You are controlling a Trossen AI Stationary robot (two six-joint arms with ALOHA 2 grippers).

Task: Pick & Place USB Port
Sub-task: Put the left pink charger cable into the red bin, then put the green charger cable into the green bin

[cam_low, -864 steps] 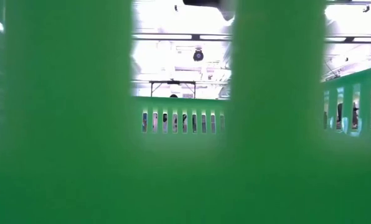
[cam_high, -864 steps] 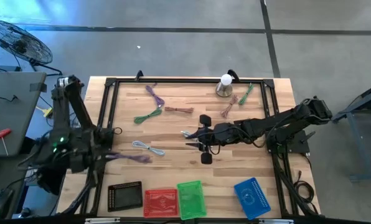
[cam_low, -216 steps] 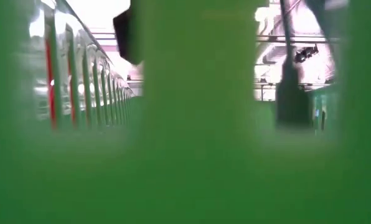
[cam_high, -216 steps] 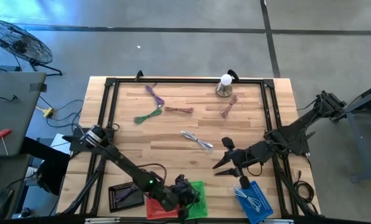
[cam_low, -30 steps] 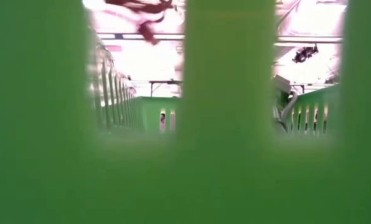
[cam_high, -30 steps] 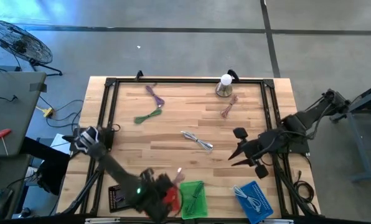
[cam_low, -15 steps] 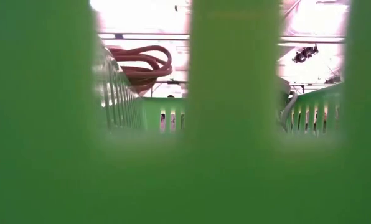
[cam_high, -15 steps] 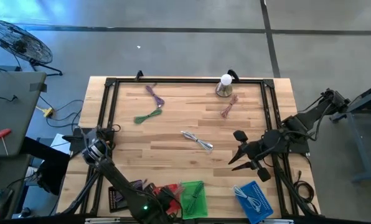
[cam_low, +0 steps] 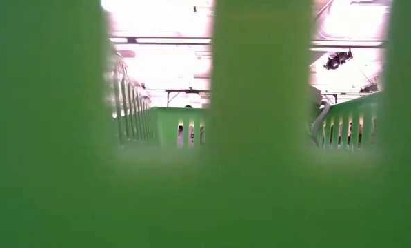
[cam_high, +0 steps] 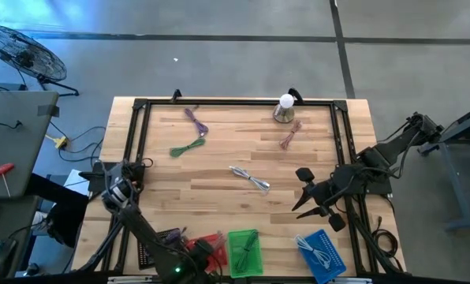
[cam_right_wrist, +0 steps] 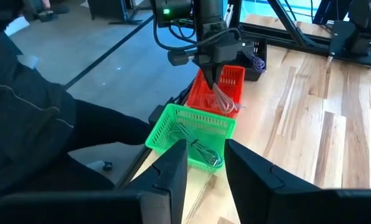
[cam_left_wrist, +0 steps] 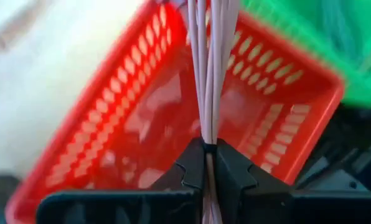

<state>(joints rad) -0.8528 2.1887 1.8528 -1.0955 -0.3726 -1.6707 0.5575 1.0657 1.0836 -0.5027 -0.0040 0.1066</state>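
one left hand point(cam_left_wrist: 205, 163) grips pink cable point(cam_left_wrist: 207, 68); cable ends cut off.

A grey concrete floor point(cam_high: 219, 63) surrounds the wooden counter point(cam_high: 219, 158); a fan point(cam_high: 26, 54) stands beyond its far left corner, beside a grey side table point(cam_high: 14, 134) holding a red-handled tool point(cam_high: 1, 170)
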